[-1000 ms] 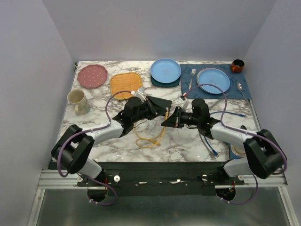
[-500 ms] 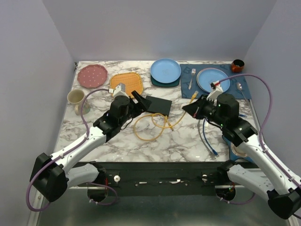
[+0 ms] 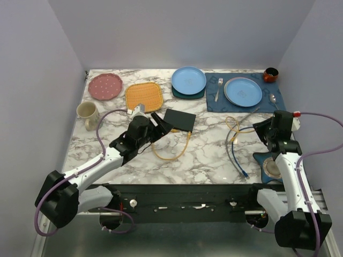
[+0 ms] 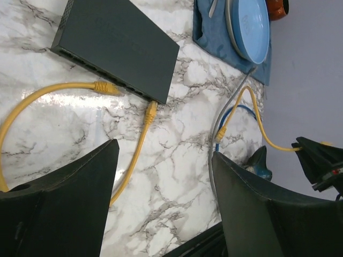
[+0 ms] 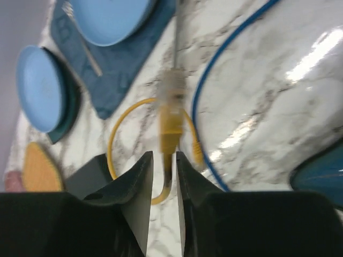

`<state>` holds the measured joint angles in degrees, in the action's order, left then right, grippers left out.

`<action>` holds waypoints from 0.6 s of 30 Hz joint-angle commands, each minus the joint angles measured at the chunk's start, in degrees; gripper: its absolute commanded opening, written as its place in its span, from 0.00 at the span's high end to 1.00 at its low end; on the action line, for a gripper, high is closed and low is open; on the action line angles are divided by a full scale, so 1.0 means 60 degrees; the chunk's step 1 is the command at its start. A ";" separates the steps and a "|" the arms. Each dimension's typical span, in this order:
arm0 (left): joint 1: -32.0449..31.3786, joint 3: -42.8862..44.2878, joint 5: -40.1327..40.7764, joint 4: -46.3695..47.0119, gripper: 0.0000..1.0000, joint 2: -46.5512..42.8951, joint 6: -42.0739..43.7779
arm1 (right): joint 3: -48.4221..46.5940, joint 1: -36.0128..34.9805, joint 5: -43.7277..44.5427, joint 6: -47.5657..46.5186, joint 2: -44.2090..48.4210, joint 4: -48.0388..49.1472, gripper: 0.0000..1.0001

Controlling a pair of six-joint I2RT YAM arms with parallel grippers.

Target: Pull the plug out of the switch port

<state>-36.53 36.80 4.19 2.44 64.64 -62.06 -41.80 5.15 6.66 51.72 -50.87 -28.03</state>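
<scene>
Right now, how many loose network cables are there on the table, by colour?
Yellow cables: 2, a looped cable by the switch, a cable in the right end effector
Blue cable: 1
Grey cable: 1
Total: 4

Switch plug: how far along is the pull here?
Done: the yellow plug is out, well away from the switch. In hand: the right gripper is opening around it; the left gripper hangs open by the switch. Left: setting it down. One end of the other yellow cable sits in a socket.
</scene>
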 commanded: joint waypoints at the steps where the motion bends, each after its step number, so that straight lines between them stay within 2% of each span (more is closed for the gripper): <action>1: 0.0010 -0.0506 -0.0449 0.0473 0.20 -0.0358 -0.0101 | 0.0097 0.0460 -0.1043 0.0491 -0.0236 0.0598 0.27; 4: 0.0010 -0.0799 -0.0361 0.0589 0.18 -0.0622 -0.0057 | 0.0125 0.0359 -0.2889 0.0286 -0.0398 0.1315 0.17; 7: 0.0010 -0.0888 -0.0448 0.0809 0.18 -0.0593 -0.0100 | -0.0034 -0.0022 -0.3786 0.0023 -0.0529 0.1902 0.15; 11: 0.0010 -0.0889 -0.0551 0.0941 0.18 -0.0242 -0.0232 | -0.0342 -0.1046 -0.4170 -0.0635 -0.0997 0.2663 0.16; 14: -0.0005 -0.0976 -0.0566 0.1073 0.19 -0.0096 -0.0349 | -0.0430 -0.1910 -0.4624 -0.0667 -0.1872 0.3746 0.24; 16: -0.0005 -0.1006 -0.0551 0.1175 0.19 0.0007 -0.0422 | -0.0722 -0.2482 -0.5091 -0.0696 -0.2737 0.4334 0.37; 17: -0.0005 -0.1006 -0.0580 0.1205 0.19 0.0066 -0.0437 | -0.0970 -0.2701 -0.5210 -0.0754 -0.3656 0.4379 0.42; 18: -0.0005 -0.0977 -0.0580 0.1234 0.19 0.0226 -0.0481 | -0.1480 -0.3081 -0.5298 -0.0827 -0.4216 0.4422 0.54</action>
<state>-36.49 31.42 1.63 7.64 64.07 -63.75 -44.80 -8.40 -18.94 48.90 -65.58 -8.10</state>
